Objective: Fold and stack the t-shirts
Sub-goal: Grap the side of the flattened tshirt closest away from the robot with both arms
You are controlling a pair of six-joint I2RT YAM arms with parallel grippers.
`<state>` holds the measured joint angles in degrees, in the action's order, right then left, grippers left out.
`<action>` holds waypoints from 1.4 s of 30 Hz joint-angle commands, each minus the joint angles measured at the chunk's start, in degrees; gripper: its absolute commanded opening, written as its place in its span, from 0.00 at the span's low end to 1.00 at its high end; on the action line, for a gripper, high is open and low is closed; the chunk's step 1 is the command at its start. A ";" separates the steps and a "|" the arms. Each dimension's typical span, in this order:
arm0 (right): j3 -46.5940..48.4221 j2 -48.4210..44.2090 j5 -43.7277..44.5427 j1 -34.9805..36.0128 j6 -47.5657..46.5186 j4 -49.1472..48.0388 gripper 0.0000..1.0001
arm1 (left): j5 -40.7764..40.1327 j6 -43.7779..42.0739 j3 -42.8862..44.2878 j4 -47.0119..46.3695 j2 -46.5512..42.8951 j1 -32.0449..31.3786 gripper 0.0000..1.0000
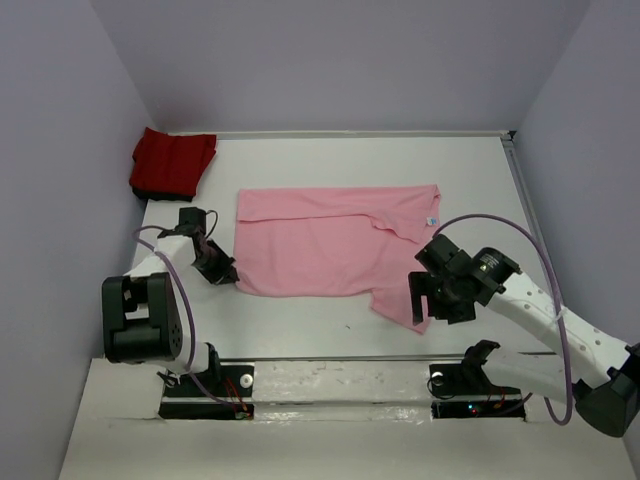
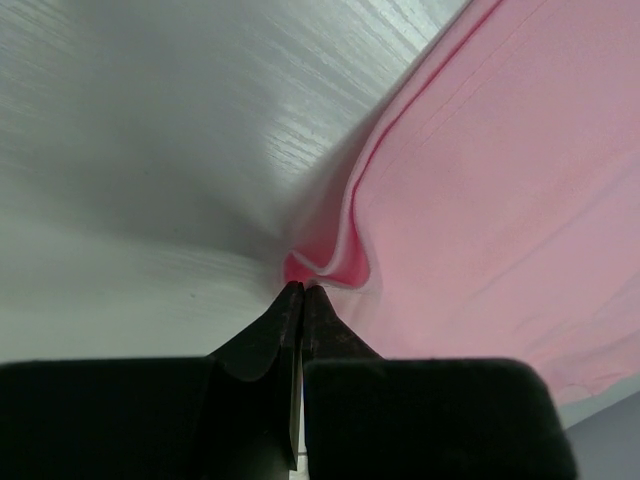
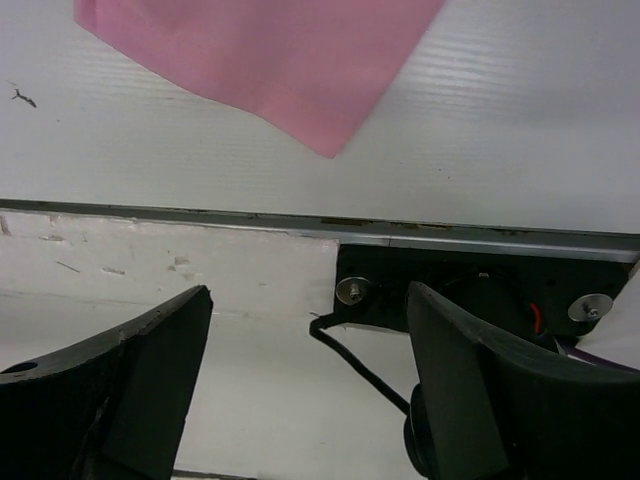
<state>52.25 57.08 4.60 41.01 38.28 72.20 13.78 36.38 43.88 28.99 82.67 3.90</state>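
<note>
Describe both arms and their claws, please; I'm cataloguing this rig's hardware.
Both arms have white links between black joint housings: the left arm and the right arm. Each carries a looping lilac cable. The left claw and right claw are black, each with two wedge-shaped fingers. No markings are legible.
</note>
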 commanded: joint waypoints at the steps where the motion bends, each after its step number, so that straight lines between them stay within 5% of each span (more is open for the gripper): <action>1: 3.47 1.10 3.40 1.17 -1.19 2.06 0.84 | 0.99 -0.96 2.35 0.45 0.47 -0.91 0.11; 8: 2.34 8.39 7.18 6.71 2.58 2.42 0.82 | 0.90 -0.96 3.67 0.54 1.88 -2.76 0.11; 19: -6.28 10.50 -1.43 6.71 9.44 -15.93 0.84 | 1.42 -1.93 5.78 0.27 3.72 -3.64 0.11; 25: -11.64 8.14 -4.16 0.57 8.04 -22.44 0.85 | 1.16 -2.72 6.57 0.80 3.81 -3.64 0.11; 42: -12.08 14.20 0.75 -3.92 9.09 -21.58 0.68 | 0.81 -3.42 6.83 1.94 3.02 -3.64 0.11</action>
<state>39.22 71.50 1.96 37.45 45.50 50.50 14.52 34.44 48.69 28.88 86.41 0.43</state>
